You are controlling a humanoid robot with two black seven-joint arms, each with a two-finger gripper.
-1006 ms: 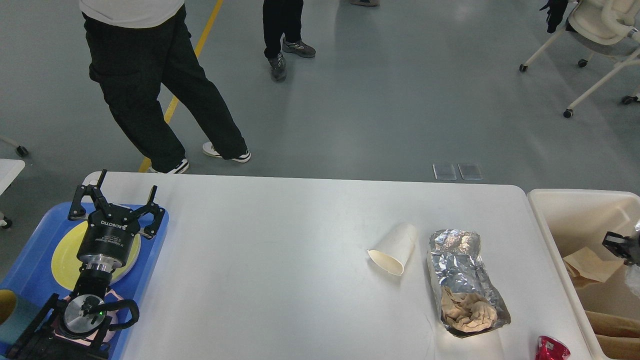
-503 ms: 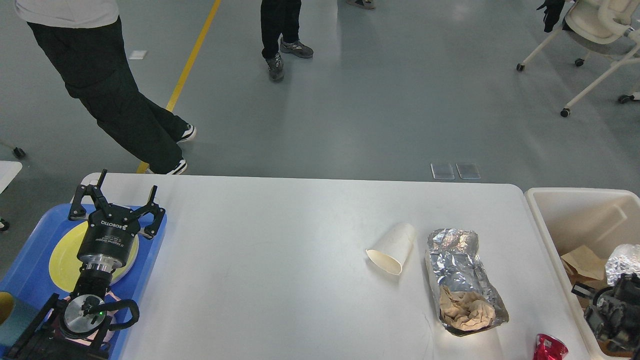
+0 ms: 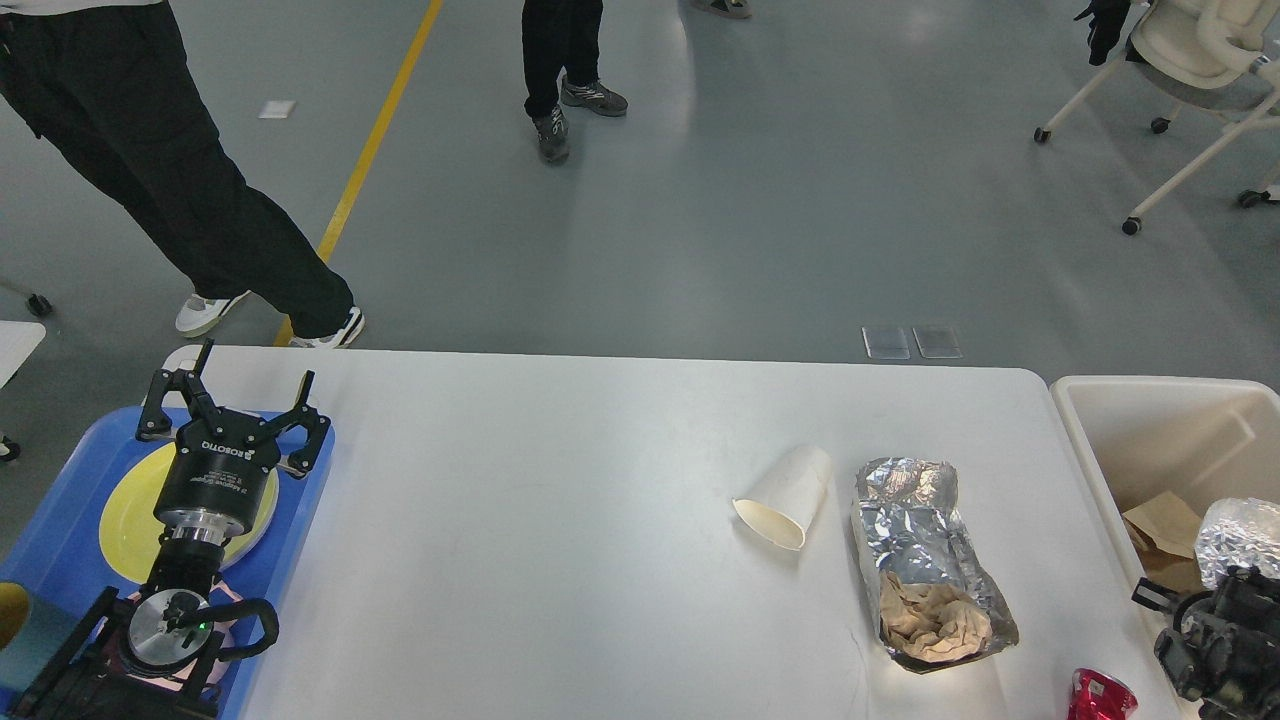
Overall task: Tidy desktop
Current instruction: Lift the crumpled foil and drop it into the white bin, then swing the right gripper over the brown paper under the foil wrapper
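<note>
- The white worktop fills the lower middle of the frame.
- At lower left, my left gripper hovers over the yellow plate on the blue tray, its fingers spread wide and gripping nothing.
- At the lower right corner, my right gripper sits over the cream bin; it looks dark and bunched, so I cannot tell its fingers' state.
- Right of centre, a paper cup lies on its side just beside a foil wrapper with crumpled brown paper.
- A red item lies at the bottom edge.
</note>
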